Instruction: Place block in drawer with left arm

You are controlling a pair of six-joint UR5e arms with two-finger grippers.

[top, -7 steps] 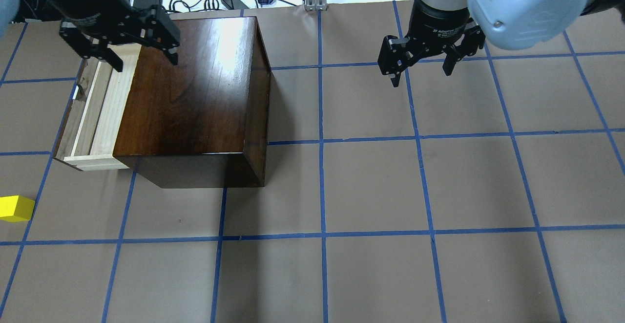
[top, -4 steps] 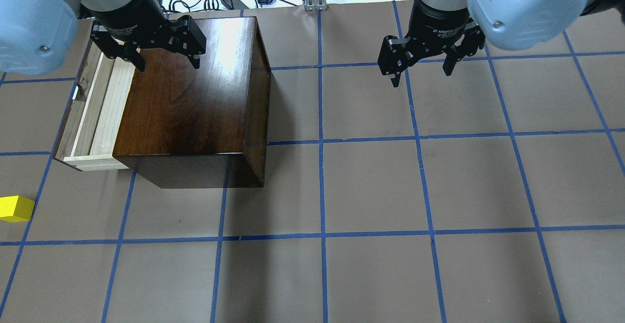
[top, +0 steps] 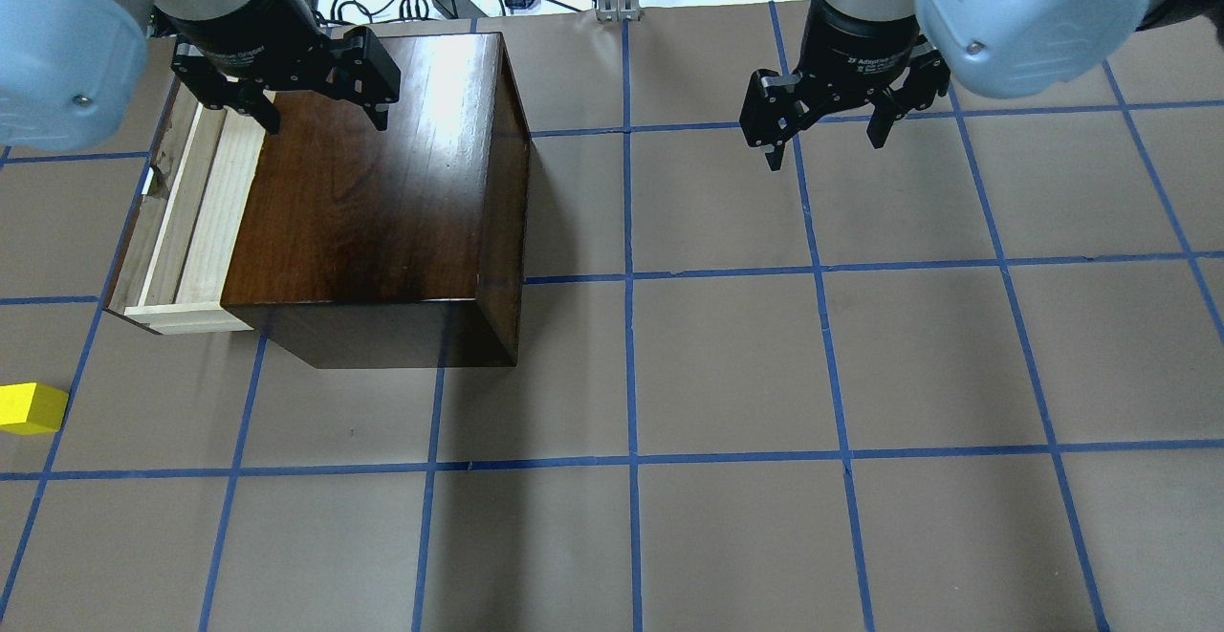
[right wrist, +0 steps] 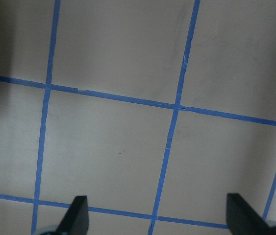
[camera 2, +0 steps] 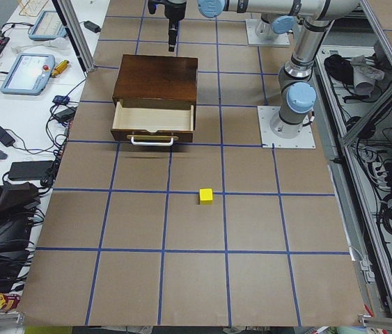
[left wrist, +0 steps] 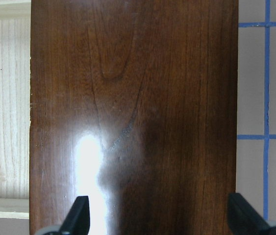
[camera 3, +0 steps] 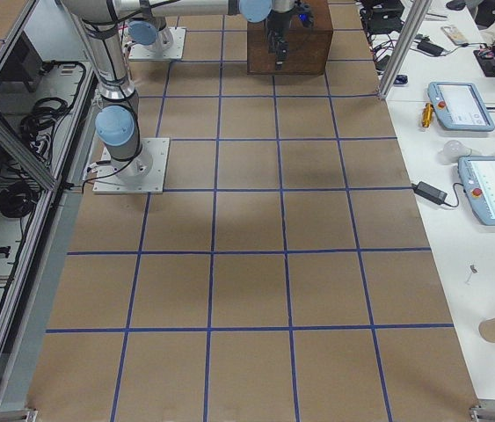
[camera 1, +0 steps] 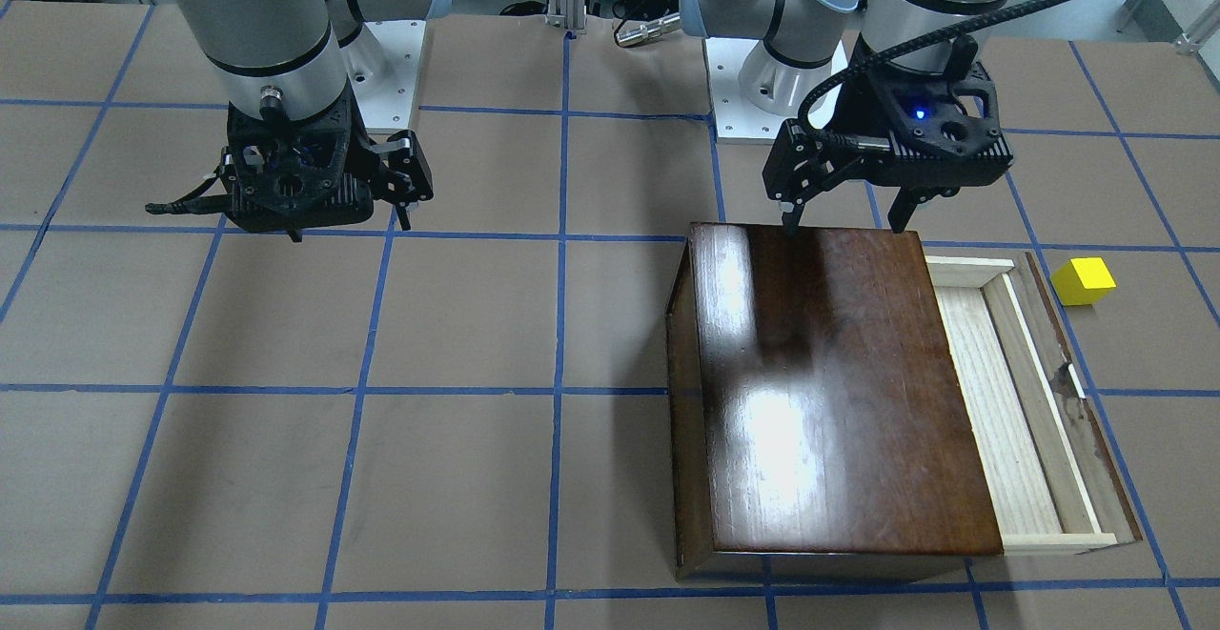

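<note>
Pale wood shows inside the drawer (top: 196, 211): a bare plank floor framed by lighter rails. It is pulled out of the 9 o'clock side of the box (top: 373, 183) in the overhead view, roughly a third of the box's width. In the left side view its dark front panel carries a light bar handle (camera 2: 152, 140). The box is glossy dark brown, with a bright glare streak along its top.

The block (top: 31, 407) is outside the drawer, on the brown table (top: 727, 364) at about 7 o'clock from it and well apart. It touches nothing but the table. It is a small, bright yellow cube resting flat on one face, with crisp edges and a plain surface. It lies just beside a blue tape line of the grid.

The left gripper (top: 325, 123) hangs above the box top near 11 o'clock, over the far edge. Its fingers are spread wide with only the lid beneath them, as its wrist view confirms.

The right gripper (top: 825, 149) hovers over the table at 3 o'clock from the box, well apart. Its fingers are likewise spread and hold nothing.
</note>
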